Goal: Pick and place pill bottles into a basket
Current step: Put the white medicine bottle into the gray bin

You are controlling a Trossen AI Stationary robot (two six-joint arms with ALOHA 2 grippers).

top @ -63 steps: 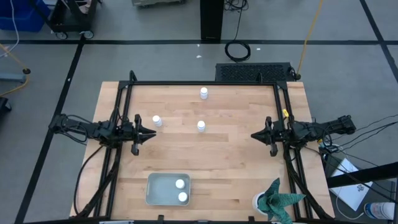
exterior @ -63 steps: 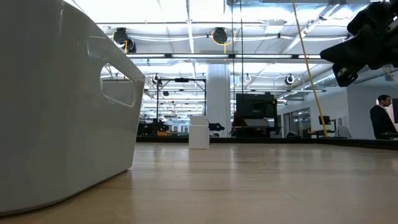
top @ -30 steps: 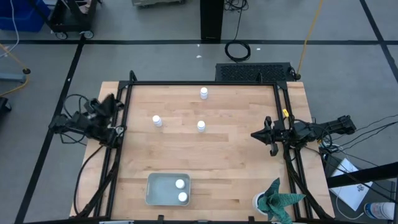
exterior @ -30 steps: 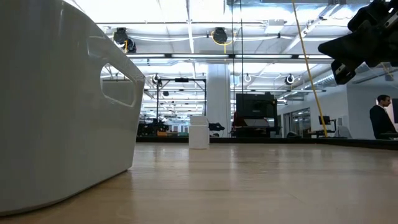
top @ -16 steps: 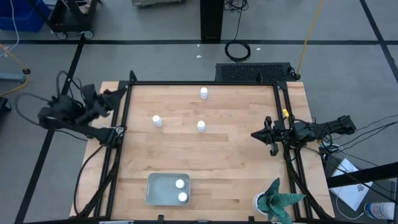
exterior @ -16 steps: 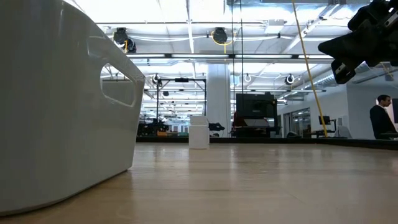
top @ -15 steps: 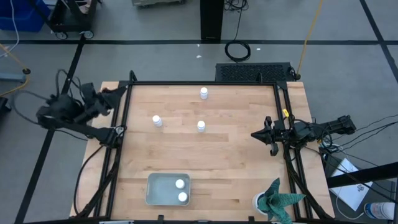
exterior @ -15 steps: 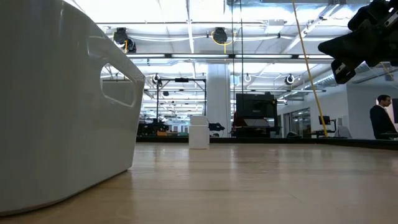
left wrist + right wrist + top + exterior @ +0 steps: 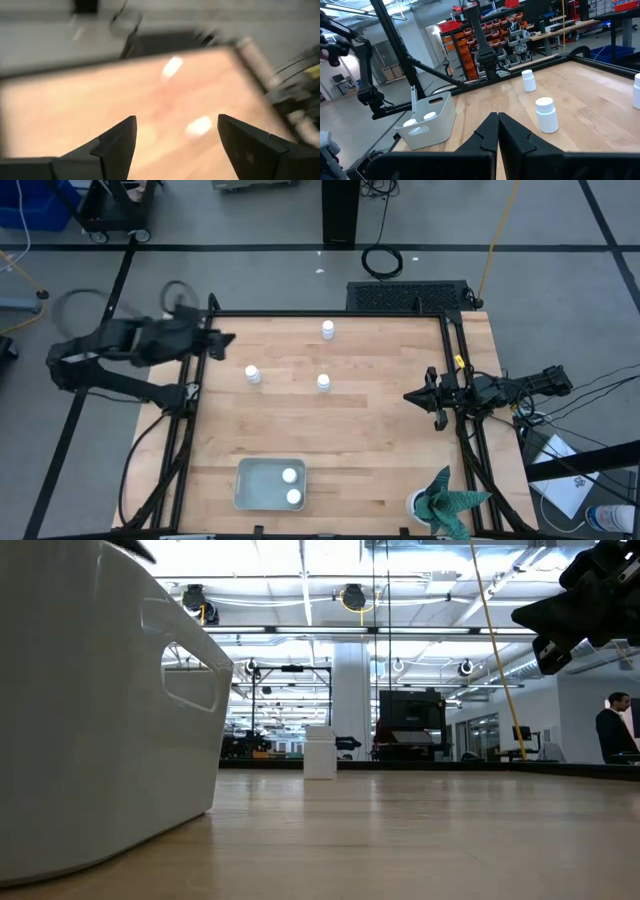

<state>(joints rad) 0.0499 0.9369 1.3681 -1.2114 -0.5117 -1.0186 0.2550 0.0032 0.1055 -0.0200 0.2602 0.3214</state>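
Up at the far left corner of the pale wooden desk [image 9: 360, 430], the left claw [image 9: 222, 340] hovered with its two dark fingers [image 9: 117, 145] spread apart and nothing between them. A moment earlier this arm had been folded back off the desk's left edge; it had now swung forward over the corner, which suggests it was heading for another bottle. Nearest to it stood a tiny white capped pill bottle [image 9: 252, 374], just beyond the claw toward the desk's middle. A second white bottle [image 9: 323, 383] stood near the centre, and a third [image 9: 328, 329] at the far edge. Two more bottles [image 9: 291, 486] already lay inside the shallow pale grey-blue basket [image 9: 250, 485] at the near edge, so three remained to move.

The right claw [image 9: 408, 396] waited at the right side of the desk, clenched and holding nothing, unmoved. A green-and-white object [image 9: 445, 502] sat at the near right corner, well apart from everything. Nothing stood between the left claw and the nearest bottle.
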